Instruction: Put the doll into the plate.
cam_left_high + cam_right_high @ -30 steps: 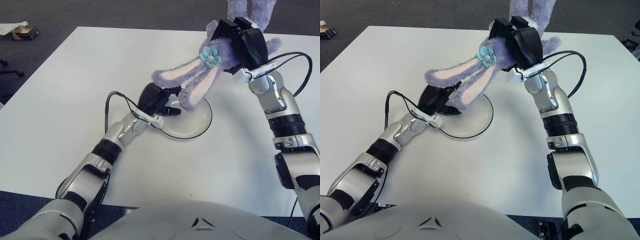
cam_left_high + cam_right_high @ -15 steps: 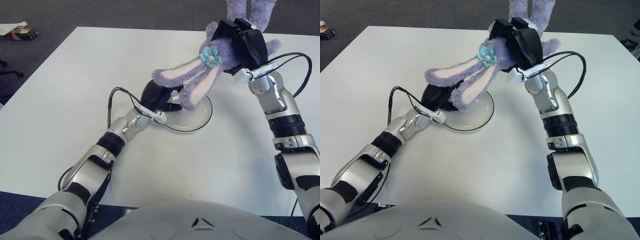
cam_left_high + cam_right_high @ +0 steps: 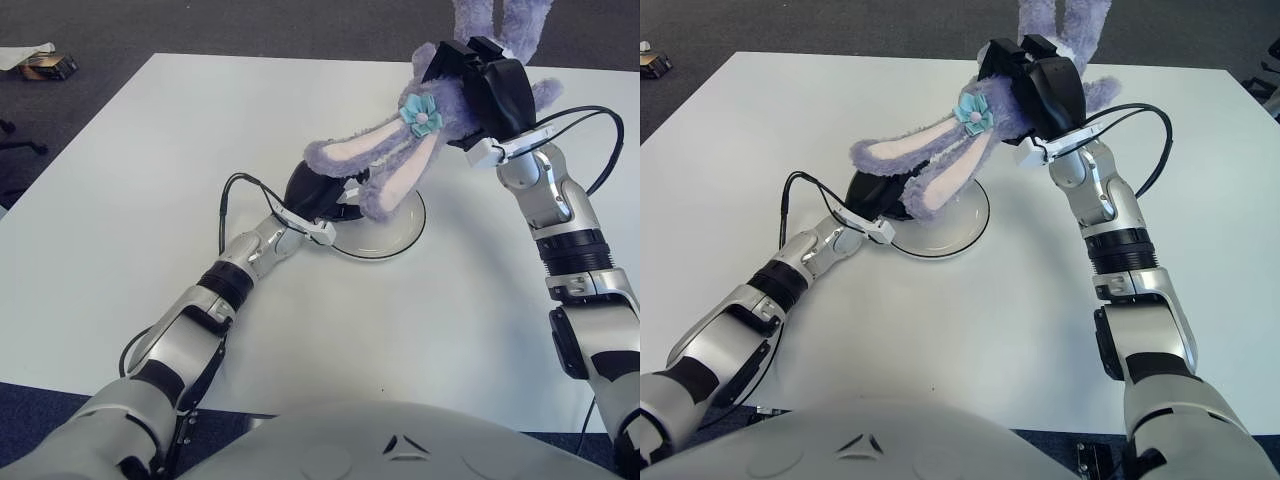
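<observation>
As the left hand (image 3: 318, 193), clenched on the plate (image 3: 395, 235), slid it benchward-back, right hand (image 3: 488, 88) grasping doll (image 3: 395, 150) hovers overhead; drop looks near.

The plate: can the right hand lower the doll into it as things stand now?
Probably yes. The right hand holds the doll above the plate, whose right part is bare. The left hand at its left edge may crowd the ears.

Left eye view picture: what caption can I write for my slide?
Right hand holds the purple bunny doll above the white plate while the left hand is at the plate's left rim.
</observation>
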